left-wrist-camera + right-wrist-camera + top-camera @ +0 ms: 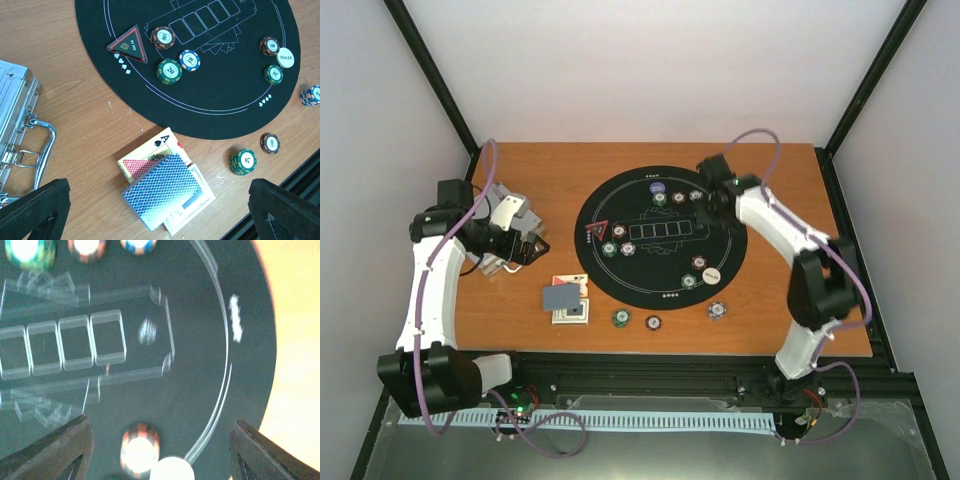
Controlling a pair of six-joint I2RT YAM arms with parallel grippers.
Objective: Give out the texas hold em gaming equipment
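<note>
A grey-blue-backed deck of playing cards (165, 192) lies on the wood over face-up cards, an ace of spades (161, 144) among them. My left gripper (159, 220) hangs open above the deck, touching nothing; from above it (527, 247) sits left of the black mat (620, 275). Striped chips, a brown one (163, 37) among them, and the white dealer button (285, 57) lie on the mat. My right gripper (705, 212) is open over the mat's far right. Its blurred wrist view shows a brown chip (140, 447) and the dealer button (171, 471) between the fingers (50, 452), untouched.
The silver aluminium case (15, 115) stands at the left, close behind my left gripper. Off the mat near the front edge sit a green chip stack (243, 161), a brown chip (270, 143) and a blue-white stack (311, 95). A black rail (650, 365) borders the table's near edge.
</note>
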